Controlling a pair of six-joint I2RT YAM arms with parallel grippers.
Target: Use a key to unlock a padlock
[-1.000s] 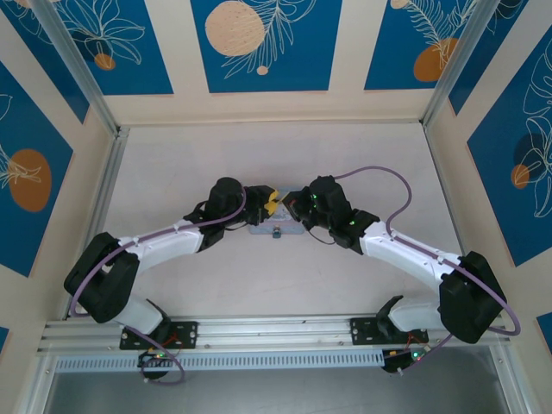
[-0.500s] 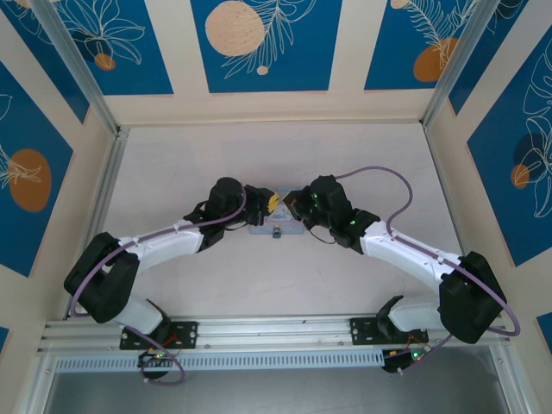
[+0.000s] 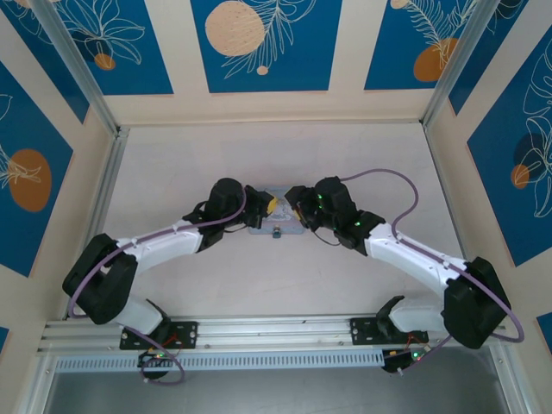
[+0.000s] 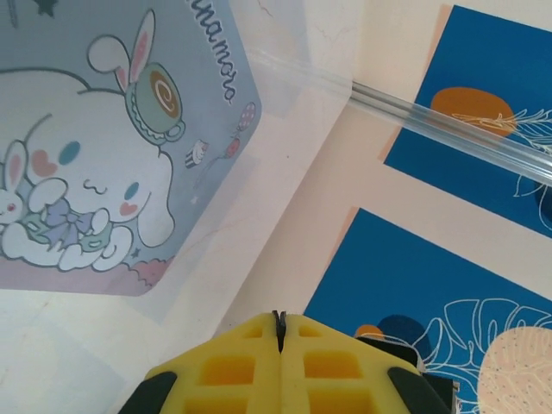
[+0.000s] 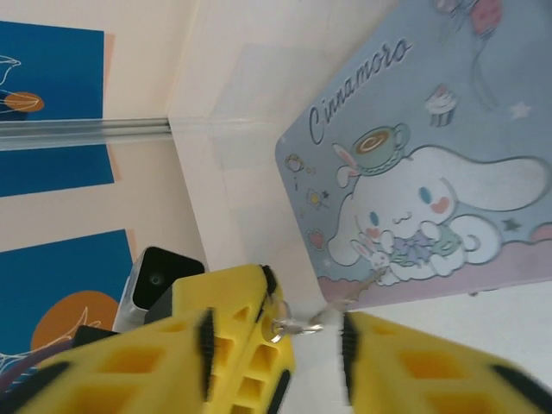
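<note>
Step in hand, my read: getting hold of the key, lock not opened yet. The left end effector is fully closed with its pads flat together and the key between them. It hovers at the left side of the tin, which sits mid-surface, roughly halfway between the left and right edges. In the top view a small bluish-grey thing at the tin's near edge looks like the padlock; it's too small to read the shackle or which way the keyhole faces. The key is a thin metal piece with a ring, sitting in the gap of the right end effector. Its ring end is right at one finger, can't tell if touching, and the other finger is clearly apart. So the right jaws are moderately wide with nothing clamped, at the tin's right side. The key is held up off the surface. Next move likely calls for keeping the left one closed on the ring end with the blade left free. The right one would then pin the padlock body before lining up blade and keyhole. In the way: both wrists are nose to nose over the tin with little room, and a key far thinner than a pad may tilt or slip in the grip. The wall panels are well apart, no issue.
</note>
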